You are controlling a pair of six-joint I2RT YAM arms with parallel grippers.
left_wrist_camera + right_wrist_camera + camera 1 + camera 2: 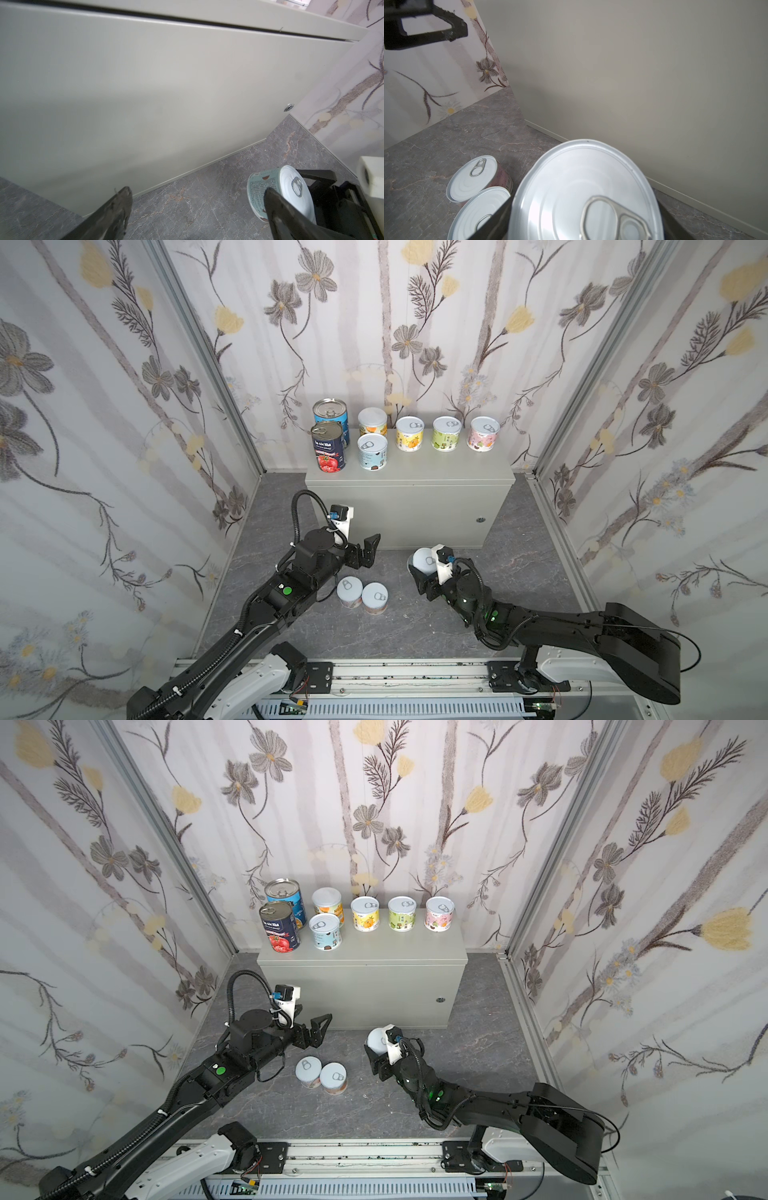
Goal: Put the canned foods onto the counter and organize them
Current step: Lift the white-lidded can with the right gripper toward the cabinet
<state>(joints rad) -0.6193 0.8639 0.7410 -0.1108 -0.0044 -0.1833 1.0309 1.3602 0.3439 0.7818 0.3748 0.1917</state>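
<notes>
In both top views, seven cans (409,434) stand on the grey table (409,483). The right fingers (417,577) are clamped on a pale-lidded can (423,559), its label hidden behind the camera mount (442,563). The left fingers (371,542) are spread wide and empty, with two cans (350,591) on the floor (519,572) near them. Only the left wrist view shows the gripped can's teal label; the table's lock (288,107) shows in both top views too. In the right wrist view the lid fills the lower middle of the frame, hiding most of the right fingers. One floor can is cut off.
</notes>
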